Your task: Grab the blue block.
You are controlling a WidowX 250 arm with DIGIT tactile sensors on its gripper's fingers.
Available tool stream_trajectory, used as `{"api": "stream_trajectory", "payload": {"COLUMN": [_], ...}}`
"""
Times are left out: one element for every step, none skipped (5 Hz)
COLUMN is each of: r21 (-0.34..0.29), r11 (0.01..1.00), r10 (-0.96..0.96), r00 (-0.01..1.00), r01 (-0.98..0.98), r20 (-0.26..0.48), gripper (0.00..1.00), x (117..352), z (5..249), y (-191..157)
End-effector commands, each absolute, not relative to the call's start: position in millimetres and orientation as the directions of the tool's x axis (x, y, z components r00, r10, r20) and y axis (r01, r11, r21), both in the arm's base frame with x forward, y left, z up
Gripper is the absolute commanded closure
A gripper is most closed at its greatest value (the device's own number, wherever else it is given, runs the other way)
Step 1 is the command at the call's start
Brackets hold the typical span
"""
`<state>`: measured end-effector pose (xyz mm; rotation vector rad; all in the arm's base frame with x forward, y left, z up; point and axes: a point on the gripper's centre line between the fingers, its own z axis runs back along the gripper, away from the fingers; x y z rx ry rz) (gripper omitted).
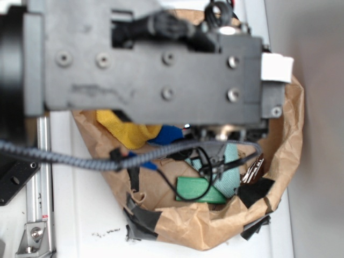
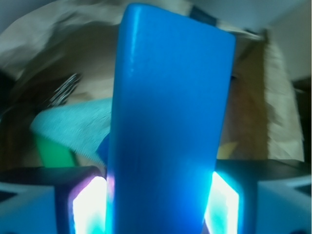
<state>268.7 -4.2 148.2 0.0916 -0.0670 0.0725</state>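
One blue block (image 2: 168, 126), smooth and flat with crisp edges, stands upright in the wrist view, pinched between the two glowing fingers (image 2: 90, 204) of the gripper (image 2: 158, 204). One crinkled brown paper bag (image 1: 285, 161) holds one green block (image 1: 196, 189) at 6 o'clock, one pale teal cloth (image 1: 228, 180) beside it, one yellow cloth (image 1: 123, 129) at 10 o'clock. The black arm (image 1: 161, 59) hangs over the bag.

The exterior view looks straight down from above, close behind the arm's body, while the wrist view peers out between the fingers (image 2: 87, 204) — both take in the brown paper bag (image 1: 285, 140) and teal cloth (image 1: 228, 180).
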Motion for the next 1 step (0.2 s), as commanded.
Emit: {"api": "stream_trajectory", "payload": {"r21": [0.13], "r11": [0.99], "r10": [0.049], "r00": [0.998], "r01": [-0.055], "r20": [0.045], "gripper": [1.0], "x": [271.4], "z": [158.9], "y": [4.7]}}
